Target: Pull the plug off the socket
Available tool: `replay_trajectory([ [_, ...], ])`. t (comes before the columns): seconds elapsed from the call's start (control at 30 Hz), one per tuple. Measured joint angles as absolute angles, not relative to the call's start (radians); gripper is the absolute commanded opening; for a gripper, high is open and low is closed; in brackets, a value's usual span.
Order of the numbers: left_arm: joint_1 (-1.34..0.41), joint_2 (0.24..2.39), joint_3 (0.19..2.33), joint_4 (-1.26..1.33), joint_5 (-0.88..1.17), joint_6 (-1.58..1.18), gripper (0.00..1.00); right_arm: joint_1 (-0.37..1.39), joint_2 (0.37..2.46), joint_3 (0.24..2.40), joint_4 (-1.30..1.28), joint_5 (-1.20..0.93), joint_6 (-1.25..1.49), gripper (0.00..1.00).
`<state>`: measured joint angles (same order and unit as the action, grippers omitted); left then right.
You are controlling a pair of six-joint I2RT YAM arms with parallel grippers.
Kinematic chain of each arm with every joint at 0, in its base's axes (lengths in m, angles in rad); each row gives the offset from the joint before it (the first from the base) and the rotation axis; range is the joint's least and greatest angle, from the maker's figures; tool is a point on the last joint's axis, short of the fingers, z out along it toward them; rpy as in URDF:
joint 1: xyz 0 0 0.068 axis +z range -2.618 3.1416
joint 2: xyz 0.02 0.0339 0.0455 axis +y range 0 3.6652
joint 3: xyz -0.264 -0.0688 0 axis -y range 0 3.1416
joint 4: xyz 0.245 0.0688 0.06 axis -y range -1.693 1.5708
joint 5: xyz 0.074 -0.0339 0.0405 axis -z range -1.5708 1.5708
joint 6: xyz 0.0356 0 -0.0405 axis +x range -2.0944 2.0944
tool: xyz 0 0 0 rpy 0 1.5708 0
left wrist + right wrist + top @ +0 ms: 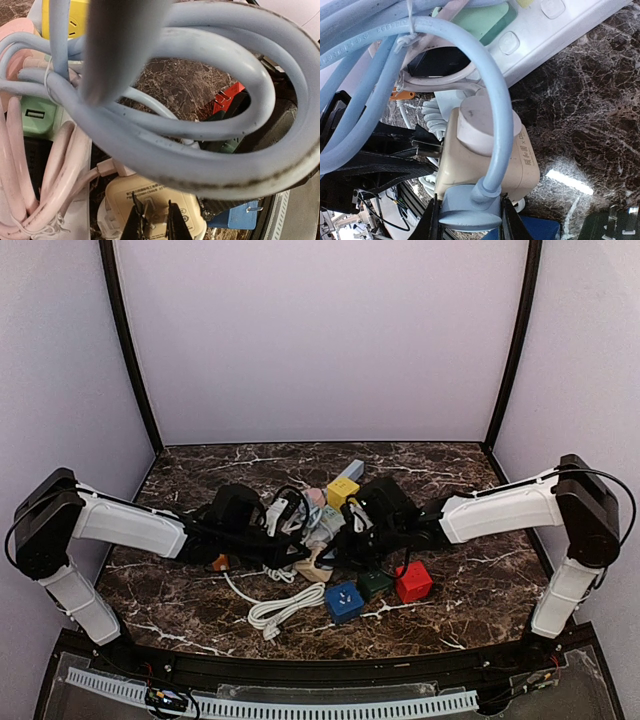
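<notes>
A cream cube socket [485, 160] lies in the pile of cables at the table's middle [312, 568]. A light blue plug [470, 212] with a thick light blue cable [497, 100] sits in its near face. My right gripper [469, 220] is shut on the blue plug, one finger on each side. My left gripper [152, 222] is shut on the metal prongs on the cream socket's underside [150, 200]. Its black fingers [395, 155] show at the socket's left side in the right wrist view. Loops of the blue cable [200, 125] fill the left wrist view.
A white power strip [535, 30] with pastel sockets lies behind the cube. Blue [343, 601], green [375, 583] and red [412, 581] cubes sit in front, a yellow cube [342, 490] behind. A coiled white cable [285, 608] and pink cable [30, 175] lie nearby.
</notes>
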<state>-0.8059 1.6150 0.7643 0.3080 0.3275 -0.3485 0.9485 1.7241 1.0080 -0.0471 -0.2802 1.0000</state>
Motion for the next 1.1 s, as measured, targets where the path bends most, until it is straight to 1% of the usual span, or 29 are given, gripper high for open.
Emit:
replay_trajectory([
  [0.43, -0.820, 1.613, 0.793, 0.241, 0.305, -0.332, 0.01, 1.000, 1.722, 1.102, -0.225, -0.126, 0.934, 0.00],
  [0.67, -0.823, 1.613, 0.798, 0.232, 0.305, -0.332, 0.01, 1.012, 1.722, 1.141, -0.297, -0.083, 0.907, 0.00],
  [0.83, -0.823, 1.612, 0.798, 0.229, 0.305, -0.332, 0.01, 1.014, 1.720, 1.138, -0.290, -0.077, 0.893, 0.00],
  [1.1, -0.829, 1.601, 0.798, 0.238, 0.309, -0.320, 0.01, 0.998, 1.672, 1.049, -0.178, -0.132, 0.908, 0.00],
])
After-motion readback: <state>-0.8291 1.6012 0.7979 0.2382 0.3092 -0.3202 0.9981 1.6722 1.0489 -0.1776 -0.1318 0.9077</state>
